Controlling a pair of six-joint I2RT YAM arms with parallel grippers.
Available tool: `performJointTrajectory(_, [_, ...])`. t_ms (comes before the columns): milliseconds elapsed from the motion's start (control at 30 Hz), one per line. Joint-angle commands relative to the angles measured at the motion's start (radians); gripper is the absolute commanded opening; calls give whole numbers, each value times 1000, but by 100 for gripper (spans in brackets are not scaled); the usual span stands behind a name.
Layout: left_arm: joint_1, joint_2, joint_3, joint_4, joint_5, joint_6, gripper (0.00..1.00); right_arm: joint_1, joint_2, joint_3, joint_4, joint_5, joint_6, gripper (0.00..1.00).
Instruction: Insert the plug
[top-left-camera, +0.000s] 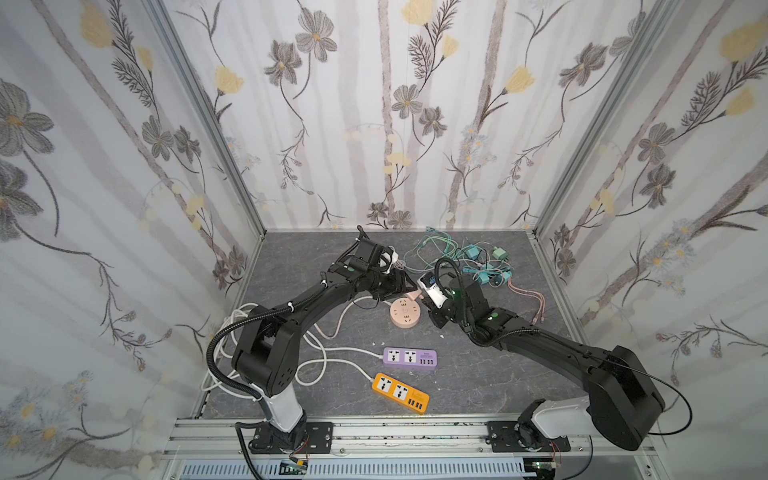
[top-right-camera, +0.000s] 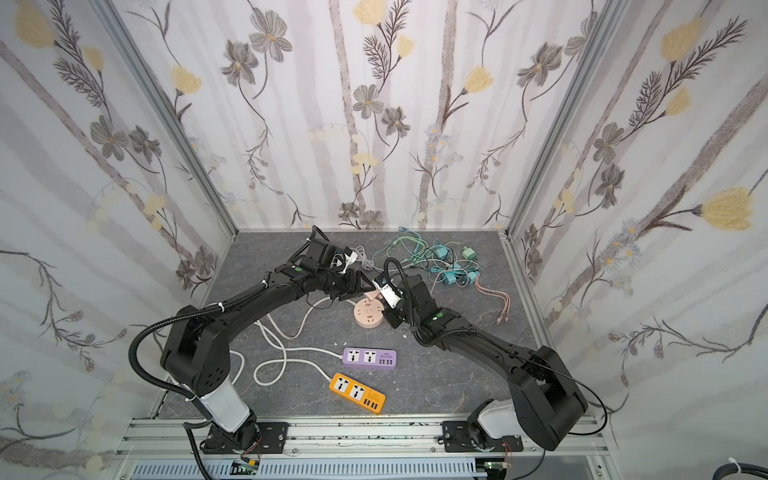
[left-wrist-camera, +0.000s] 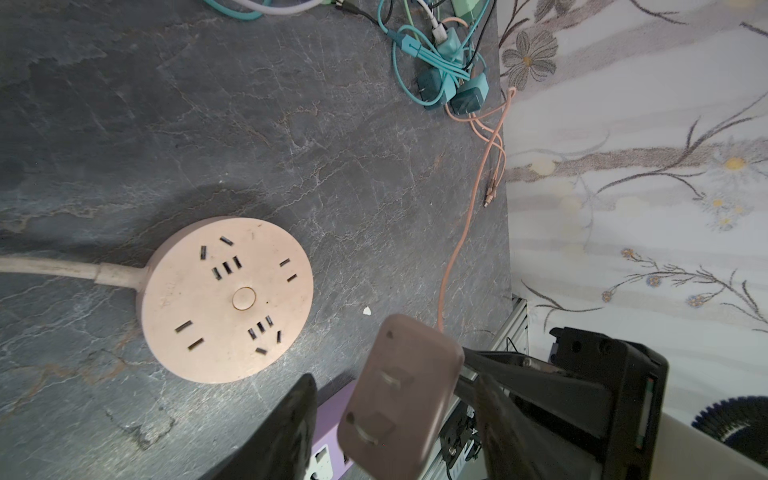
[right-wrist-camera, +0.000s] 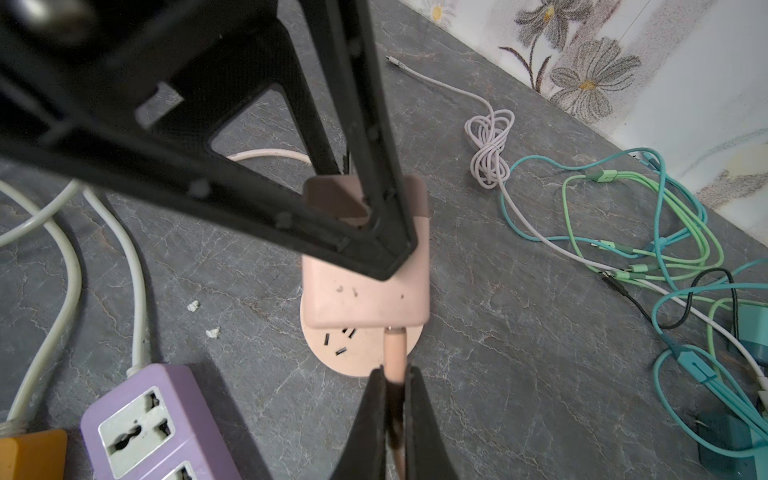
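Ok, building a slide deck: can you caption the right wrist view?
Right gripper shut on the pink cable, its pink plug raised near the round socket, left gripper straddling it.

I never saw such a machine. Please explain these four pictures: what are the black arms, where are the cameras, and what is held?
These are two robot arms at a grey table, each ending in a two-fingered hand. Two pictures look down from above; the other two come from cameras on the wrists. On the table lie a round pink power strip, a purple power strip, an orange power strip and a tangle of teal and green cables. The right hand is shut on the pink cable just behind a pink plug, holding it in the air by the round strip. The left hand has its fingers on either side of the plug, a gap showing on one side.
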Motion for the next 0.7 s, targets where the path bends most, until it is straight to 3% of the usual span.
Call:
performJointTrajectory(0, [0,-7,-6,61,24,-32,54,5,8,2,79,-19,12,1])
performJointTrajectory(167, [0,-2,-4,73,23,-35,41,7,10,4,83,-44,19,1])
performJointTrajectory(233, [1,0,-5,88,27,-42,31,7,10,6,79,-58,20,1])
performJointTrajectory(333, [1,-6,-3,98,21,-50,23,6,4,7,80,-74,39,7])
performJointTrajectory(400, [5,-19,3,96,6,-50,12,2,-11,2,82,-76,70,23])
performJointTrajectory(467, [11,-41,4,87,-19,-52,0,-14,-41,-2,76,-68,129,56])
performJointTrajectory(567, [22,-86,6,77,-46,-55,0,-76,-98,17,0,15,282,98])
performJointTrajectory(667, [32,-131,14,68,-48,-58,0,-231,-122,57,-140,48,531,99])
